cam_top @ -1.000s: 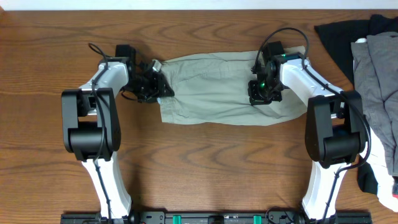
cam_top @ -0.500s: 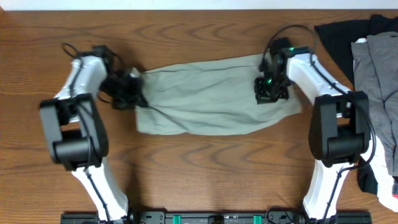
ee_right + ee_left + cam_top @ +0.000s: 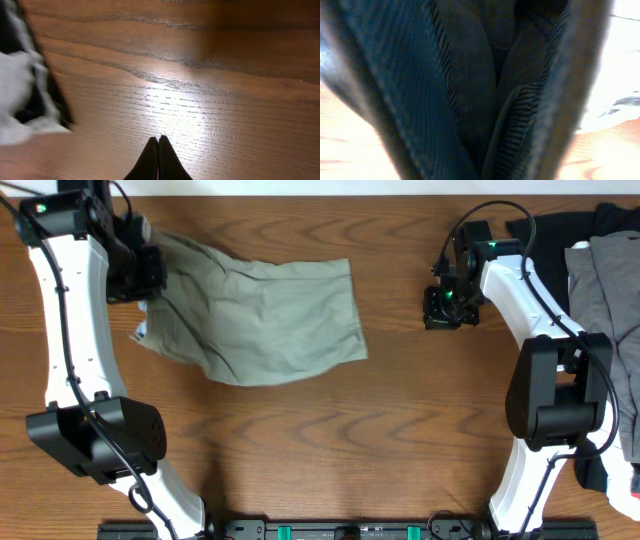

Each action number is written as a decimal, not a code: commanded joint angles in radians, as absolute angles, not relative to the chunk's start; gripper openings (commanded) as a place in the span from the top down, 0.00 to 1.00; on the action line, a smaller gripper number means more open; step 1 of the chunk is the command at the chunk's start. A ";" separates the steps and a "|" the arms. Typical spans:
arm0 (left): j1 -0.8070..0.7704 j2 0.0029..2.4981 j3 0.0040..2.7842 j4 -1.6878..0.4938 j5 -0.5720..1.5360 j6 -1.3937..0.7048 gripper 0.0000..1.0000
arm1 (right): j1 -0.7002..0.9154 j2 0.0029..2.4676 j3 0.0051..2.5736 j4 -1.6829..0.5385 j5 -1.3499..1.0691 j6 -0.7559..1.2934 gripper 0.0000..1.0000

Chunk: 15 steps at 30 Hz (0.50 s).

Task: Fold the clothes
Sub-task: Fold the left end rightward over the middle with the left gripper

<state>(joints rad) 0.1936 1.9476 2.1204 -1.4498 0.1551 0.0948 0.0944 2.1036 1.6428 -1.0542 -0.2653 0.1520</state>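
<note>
The pale khaki-green shorts (image 3: 265, 315) lie rumpled on the table's left half, their left end raised. My left gripper (image 3: 140, 275) is at that left end and is shut on the shorts. The left wrist view is filled with dark, close-up folds of their fabric (image 3: 470, 90), and the fingers are hidden by it. My right gripper (image 3: 445, 308) is shut and empty over bare wood, well to the right of the shorts. In the right wrist view its closed fingertips (image 3: 158, 142) point at the tabletop.
A black garment (image 3: 550, 235) and a lighter grey garment (image 3: 610, 310) are piled at the table's right edge, beside the right arm. A dark and white shape (image 3: 25, 90) shows at the left of the right wrist view.
My left gripper has pulled the shorts far to the left and up. The right gripper has let go of the shorts' right end and stays near the same place, now over bare wood.
</note>
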 commanded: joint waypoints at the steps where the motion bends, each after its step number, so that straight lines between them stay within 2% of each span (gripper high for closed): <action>1: 0.151 1.932 2.172 -1.441 0.127 0.112 0.94 | 0.093 2.075 1.662 -1.051 -0.266 0.145 0.99; 8: 0.005 1.985 2.156 -1.369 0.193 0.021 0.94 | 0.099 2.075 1.662 -1.047 -0.266 0.145 0.99; 15: -0.153 2.081 2.156 -1.248 0.202 -0.189 0.94 | 0.109 2.075 1.662 -1.048 -0.265 0.145 0.99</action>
<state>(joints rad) -0.1017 2.0407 2.1506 -1.2667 0.1787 -0.0723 0.0990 2.1033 1.6428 -1.0500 -0.2653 0.1520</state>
